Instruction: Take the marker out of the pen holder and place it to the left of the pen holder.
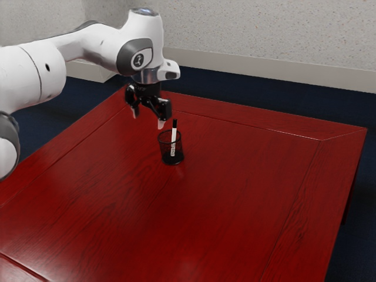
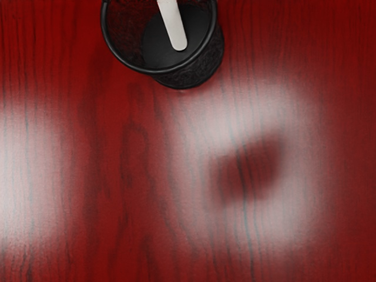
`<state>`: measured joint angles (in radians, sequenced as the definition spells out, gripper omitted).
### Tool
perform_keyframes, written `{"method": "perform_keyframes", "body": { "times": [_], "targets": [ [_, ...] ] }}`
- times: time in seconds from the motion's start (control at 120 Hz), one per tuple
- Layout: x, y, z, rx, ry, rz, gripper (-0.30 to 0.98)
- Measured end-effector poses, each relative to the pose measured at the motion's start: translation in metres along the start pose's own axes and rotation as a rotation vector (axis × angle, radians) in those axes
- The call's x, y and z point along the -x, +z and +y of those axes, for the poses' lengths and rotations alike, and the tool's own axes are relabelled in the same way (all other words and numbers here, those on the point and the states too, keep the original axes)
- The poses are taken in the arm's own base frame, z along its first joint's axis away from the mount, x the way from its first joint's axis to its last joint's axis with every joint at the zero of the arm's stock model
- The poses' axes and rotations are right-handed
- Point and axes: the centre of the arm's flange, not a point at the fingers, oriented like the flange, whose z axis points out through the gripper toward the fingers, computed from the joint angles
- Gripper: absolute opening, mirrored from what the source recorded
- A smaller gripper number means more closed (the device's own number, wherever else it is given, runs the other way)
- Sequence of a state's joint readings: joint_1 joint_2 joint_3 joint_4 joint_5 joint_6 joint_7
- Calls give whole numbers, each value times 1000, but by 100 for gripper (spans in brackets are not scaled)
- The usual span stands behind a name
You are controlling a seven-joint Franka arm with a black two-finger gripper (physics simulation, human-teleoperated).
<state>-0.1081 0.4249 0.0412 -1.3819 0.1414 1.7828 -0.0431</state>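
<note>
Pick not done: marker (image 1: 174,134) upright-ish in the pen holder (image 1: 180,154) on the desk (image 1: 235,194), end effector (image 1: 148,117) empty with fingers apart, above and beside it; grasp, lift-out and placing left all remain.

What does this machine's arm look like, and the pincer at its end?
The arm is glossy white and rounded, with dark grey rings at its joints and a small dark emblem on a white disc near the end. The pincer is black, two-fingered, with pale tips.
</note>
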Motion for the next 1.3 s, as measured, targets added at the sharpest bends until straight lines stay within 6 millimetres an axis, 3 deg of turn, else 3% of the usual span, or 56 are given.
{"method": "perform_keyframes", "body": {
  "times": [0.1,0.217,0.433,0.667,1.075,1.3],
  "targets": [
    [-22,29,-1,59,-33,55,67],
    [-55,39,-14,130,-96,151,61],
    [-80,64,-13,181,-138,254,44],
    [-92,77,-28,161,-169,341,28],
    [-106,115,-39,141,-183,381,18],
    [-108,118,-42,140,-187,402,7]
  ]
}}
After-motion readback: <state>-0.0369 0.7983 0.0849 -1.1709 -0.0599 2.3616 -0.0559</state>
